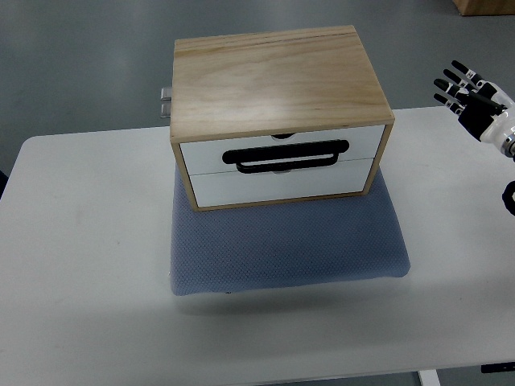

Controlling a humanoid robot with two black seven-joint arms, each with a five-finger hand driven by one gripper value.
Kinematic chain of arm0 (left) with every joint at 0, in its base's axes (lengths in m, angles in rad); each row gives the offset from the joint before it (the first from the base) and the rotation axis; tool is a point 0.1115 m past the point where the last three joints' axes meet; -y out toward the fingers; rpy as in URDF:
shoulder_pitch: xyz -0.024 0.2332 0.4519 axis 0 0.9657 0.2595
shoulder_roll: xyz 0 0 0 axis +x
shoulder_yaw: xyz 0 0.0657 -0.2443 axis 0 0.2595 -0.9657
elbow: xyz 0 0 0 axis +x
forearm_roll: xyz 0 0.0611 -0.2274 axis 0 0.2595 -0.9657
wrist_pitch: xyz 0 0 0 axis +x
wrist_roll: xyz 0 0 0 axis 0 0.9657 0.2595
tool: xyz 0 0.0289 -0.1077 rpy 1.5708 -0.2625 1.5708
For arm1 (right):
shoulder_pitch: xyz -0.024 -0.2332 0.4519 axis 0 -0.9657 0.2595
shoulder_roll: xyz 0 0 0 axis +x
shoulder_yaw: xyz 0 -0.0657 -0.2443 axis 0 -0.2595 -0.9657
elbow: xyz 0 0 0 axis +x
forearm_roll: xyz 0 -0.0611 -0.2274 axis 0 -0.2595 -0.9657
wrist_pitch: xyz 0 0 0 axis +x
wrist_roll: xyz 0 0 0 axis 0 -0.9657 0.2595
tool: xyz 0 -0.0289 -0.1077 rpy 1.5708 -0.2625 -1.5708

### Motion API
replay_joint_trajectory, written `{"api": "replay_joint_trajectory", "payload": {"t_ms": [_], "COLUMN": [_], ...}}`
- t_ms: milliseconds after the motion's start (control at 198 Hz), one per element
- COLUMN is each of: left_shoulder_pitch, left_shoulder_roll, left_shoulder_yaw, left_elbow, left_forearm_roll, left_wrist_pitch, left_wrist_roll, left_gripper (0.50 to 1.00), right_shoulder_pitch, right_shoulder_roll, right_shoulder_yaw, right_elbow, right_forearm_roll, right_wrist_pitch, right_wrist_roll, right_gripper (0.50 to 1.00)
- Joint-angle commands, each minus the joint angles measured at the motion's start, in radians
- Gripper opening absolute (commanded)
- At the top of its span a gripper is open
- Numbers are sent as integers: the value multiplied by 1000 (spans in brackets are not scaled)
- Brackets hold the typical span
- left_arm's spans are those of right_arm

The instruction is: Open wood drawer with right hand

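Observation:
A light wood box (273,84) with two white drawer fronts stands on a blue-grey mat (290,245) in the middle of the table. The upper drawer (282,149) carries a black bar handle (287,155); both drawers sit flush and closed. My right hand (467,92) hovers at the right edge of the view, to the right of the box and well apart from it, black fingers spread and holding nothing. My left arm is out of view.
The white table (80,265) extends around the mat on all sides. A small metal fitting (165,102) sticks out behind the box's left side. Grey floor lies beyond the table, with a wood-coloured corner (483,6) at top right.

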State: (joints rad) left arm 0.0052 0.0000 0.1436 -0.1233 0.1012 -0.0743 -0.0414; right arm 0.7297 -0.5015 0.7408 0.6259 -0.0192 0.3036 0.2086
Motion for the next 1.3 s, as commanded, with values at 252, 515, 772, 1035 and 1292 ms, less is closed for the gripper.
{"api": "replay_joint_trajectory", "payload": {"t_ms": [252, 515, 772, 1035, 1292], "left_shoulder_pitch": [1, -1, 1, 1, 1], "left_shoulder_roll": [0, 0, 0, 0, 0], "left_shoulder_yaw": [1, 1, 1, -1, 1], "left_elbow": [1, 1, 1, 1, 1], "left_forearm_roll": [0, 0, 0, 0, 0], "left_wrist_pitch": [-1, -1, -1, -1, 1], "left_wrist_roll": [0, 0, 0, 0, 0], "left_gripper": [1000, 1000, 1000, 1000, 1000], "right_shoulder_pitch": [2, 5, 8, 8, 5], "right_shoulder_roll": [-3, -3, -6, -5, -5], "right_shoulder_yaw": [0, 0, 2, 8, 12], "right_elbow": [-2, -2, -2, -2, -2], "right_forearm_roll": [10, 11, 11, 11, 11], "right_wrist_pitch": [2, 2, 3, 3, 0], "right_wrist_roll": [2, 2, 2, 0, 0], "right_gripper": [944, 944, 944, 944, 944]}}
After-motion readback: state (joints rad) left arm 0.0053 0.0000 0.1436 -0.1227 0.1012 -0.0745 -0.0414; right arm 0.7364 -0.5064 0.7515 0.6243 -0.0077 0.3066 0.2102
